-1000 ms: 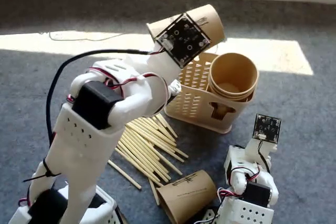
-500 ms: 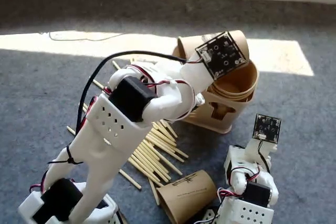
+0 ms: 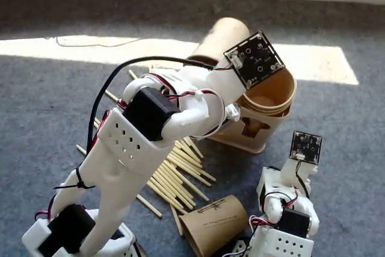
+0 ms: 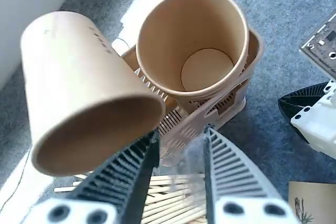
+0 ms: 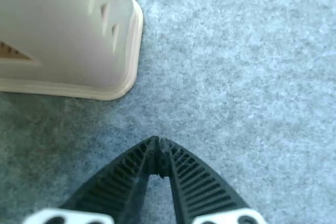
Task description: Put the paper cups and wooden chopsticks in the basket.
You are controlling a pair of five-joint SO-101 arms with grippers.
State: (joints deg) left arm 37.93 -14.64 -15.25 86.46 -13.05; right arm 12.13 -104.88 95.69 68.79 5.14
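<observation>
Grey carpet (image 3: 361, 124) carries everything. Left arm (image 3: 120, 148) extends over the basket (image 3: 264, 136), which stands mid-carpet. Left gripper (image 4: 181, 132) is above the rim, jaws a narrow gap apart with nothing between. Right arm (image 3: 283, 209) is folded low near the basket's near corner. Right gripper (image 5: 158, 142) is pinched closed over bare carpet. Tilted paper cup (image 3: 225, 37) is over the basket's far side, mouth right at a left fingertip; can't tell if it rests on the rim. Stacked cups (image 3: 271, 97) are upright inside the basket. A third cup (image 3: 213, 224) lies on its side between the arm bases. Chopsticks (image 3: 180, 176) are piled loose on the carpet beside the basket, partly under the left arm.
</observation>
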